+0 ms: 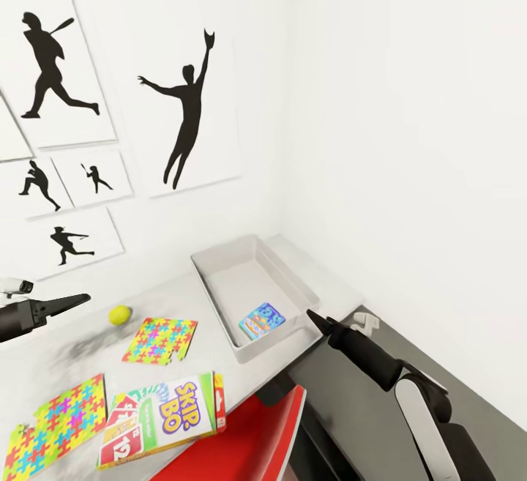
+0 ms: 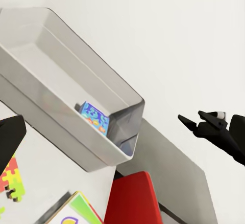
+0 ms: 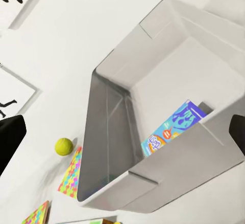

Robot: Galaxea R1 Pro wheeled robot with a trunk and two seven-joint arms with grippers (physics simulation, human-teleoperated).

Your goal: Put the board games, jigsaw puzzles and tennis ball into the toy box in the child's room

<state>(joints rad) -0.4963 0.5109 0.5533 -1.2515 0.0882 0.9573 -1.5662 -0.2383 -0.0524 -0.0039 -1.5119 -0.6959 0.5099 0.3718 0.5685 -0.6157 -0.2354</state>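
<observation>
"SKIP-BO" box (image 1: 172,420) on table (image 1: 88,342), blue game (image 1: 262,320) in toy box (image 1: 219,261), title unreadable, right gripper (image 1: 313,316) open, left gripper (image 1: 77,299) unclear.

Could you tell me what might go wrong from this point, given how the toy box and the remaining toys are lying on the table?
1. The toy box has its near corner close to the table edge; a push while loading could tip it off, blue board game included.
2. The tennis ball lies loose and may roll away if nudged.
3. The Skip-Bo box lies near the front edge, so a grasp could drag it off.
</observation>
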